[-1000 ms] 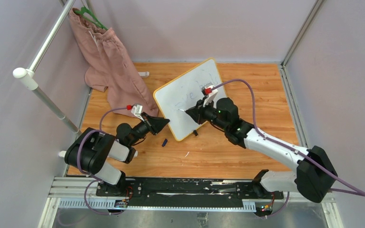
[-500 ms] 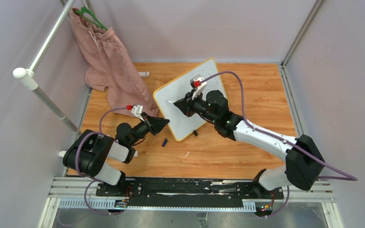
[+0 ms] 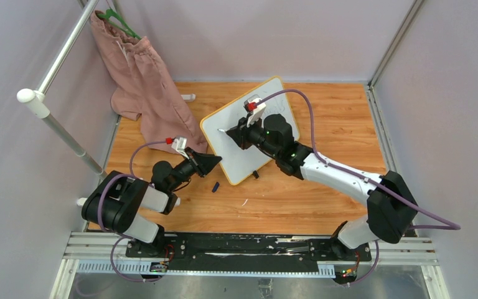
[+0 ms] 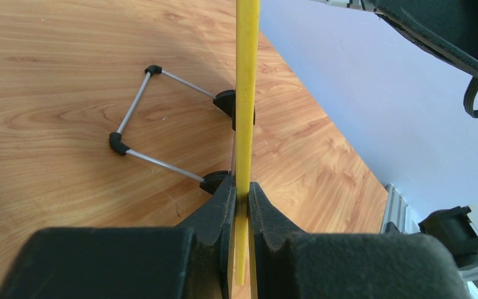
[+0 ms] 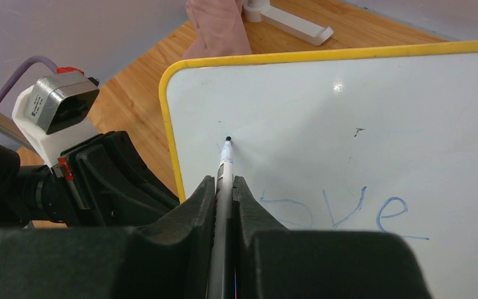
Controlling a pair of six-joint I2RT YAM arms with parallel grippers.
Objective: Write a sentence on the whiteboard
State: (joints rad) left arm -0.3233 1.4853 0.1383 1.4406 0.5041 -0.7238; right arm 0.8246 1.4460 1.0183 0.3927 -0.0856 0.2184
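The whiteboard [image 3: 231,156], white with a yellow frame, stands tilted in the middle of the wooden table. My left gripper [image 3: 215,160] is shut on its left edge; in the left wrist view the yellow frame [image 4: 247,93] runs straight up from between the jaws of the left gripper [image 4: 244,194]. My right gripper [image 3: 236,133] is shut on a marker [image 5: 224,165]. The marker's dark tip is at the board [image 5: 348,106] near its upper left corner; I cannot tell whether it touches. The sentence [image 5: 355,210] shows as faint blue letters lower on the board.
A pink garment [image 3: 146,81] hangs from the rail at the back left, with a white piece [image 3: 188,97] beside it. A small dark cap [image 3: 215,185] lies on the table near the board's front corner. The board's wire stand [image 4: 138,103] rests on the wood behind it.
My right arm has swung left and farther back across the board, carrying the marker tip from the board's middle to its upper left corner. The left arm has not moved.
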